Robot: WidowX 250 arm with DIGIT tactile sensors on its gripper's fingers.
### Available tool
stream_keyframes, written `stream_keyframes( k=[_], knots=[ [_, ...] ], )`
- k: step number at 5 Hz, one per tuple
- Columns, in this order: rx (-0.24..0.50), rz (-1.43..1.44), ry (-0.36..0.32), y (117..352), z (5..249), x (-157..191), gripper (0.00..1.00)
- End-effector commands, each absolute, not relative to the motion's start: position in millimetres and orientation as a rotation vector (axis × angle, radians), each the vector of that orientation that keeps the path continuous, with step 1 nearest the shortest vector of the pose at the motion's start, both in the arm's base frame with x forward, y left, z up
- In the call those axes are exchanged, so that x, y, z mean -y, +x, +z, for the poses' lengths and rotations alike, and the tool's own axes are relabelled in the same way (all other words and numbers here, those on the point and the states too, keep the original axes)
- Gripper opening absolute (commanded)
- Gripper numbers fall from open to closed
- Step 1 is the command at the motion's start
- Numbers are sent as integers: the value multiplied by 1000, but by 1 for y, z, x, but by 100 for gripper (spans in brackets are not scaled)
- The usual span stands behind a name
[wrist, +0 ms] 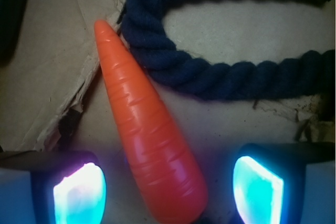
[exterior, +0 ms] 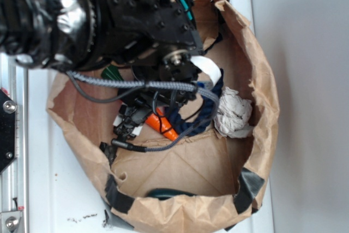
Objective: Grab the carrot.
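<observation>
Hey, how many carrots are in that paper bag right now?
1. The carrot lies on the bag floor between the open pincer fingers, its tip touching the blue rope. The arm hides part of the bag, so more could be hidden.

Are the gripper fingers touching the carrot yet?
Apart. The wrist view shows brown paper between the carrot and each finger, with the gripper open around its thick end.

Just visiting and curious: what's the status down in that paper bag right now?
Tool open, fingers either side of the carrot, not closed. Carrot lying on bag floor. Navy rope touching carrot's tip side; thick end looks clear.
</observation>
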State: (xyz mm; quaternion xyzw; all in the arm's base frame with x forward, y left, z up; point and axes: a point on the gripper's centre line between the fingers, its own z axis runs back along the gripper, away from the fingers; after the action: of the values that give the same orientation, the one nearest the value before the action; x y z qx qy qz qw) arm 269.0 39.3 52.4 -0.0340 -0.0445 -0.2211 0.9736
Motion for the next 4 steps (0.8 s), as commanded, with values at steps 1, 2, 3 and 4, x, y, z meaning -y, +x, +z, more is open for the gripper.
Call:
stream_keyframes(
  k=[1,2,3,4],
  knots=[
    [112,-473,-4,285,25,-19,100],
    [114,-450,-82,282,42,-22,0],
    [156,-430,-80,280,55,-29,0],
    [174,-414,-85,281,63,-33,0]
  ],
)
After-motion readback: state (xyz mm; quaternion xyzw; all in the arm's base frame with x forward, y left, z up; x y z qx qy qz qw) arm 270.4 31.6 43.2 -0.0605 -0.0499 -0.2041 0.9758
